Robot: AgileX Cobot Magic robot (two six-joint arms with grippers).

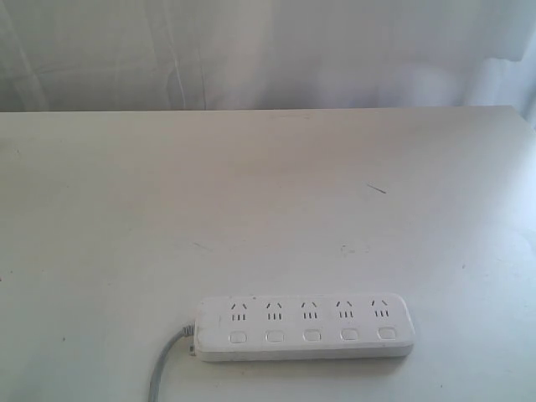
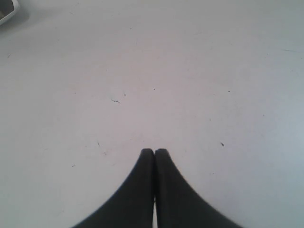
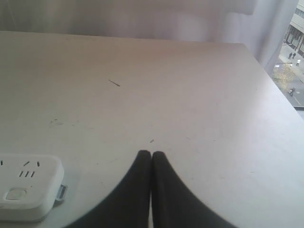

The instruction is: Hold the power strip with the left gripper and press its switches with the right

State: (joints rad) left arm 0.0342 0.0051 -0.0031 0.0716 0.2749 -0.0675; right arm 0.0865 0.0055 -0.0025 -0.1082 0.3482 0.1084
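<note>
The power strip [image 1: 306, 327] lies flat near the table's front edge, sockets up. Its switches [image 1: 311, 335] run in a row along its near side, and its grey cord [image 1: 163, 368] trails off from the left end. Neither arm shows in the exterior view. My left gripper [image 2: 154, 151] is shut and empty over bare table; a white rounded corner [image 2: 6, 10] peeks in at the frame's edge. My right gripper [image 3: 151, 153] is shut and empty too. It hovers beside one end of the power strip [image 3: 28, 183], apart from it, with one switch [image 3: 16, 194] in sight.
The white table [image 1: 268, 193] carries small dark specks and a short scratch [image 1: 376, 188]. A pale curtain [image 1: 268, 50] hangs behind its far edge. In the right wrist view the table's side edge [image 3: 278, 90] runs along a window [image 3: 293, 52].
</note>
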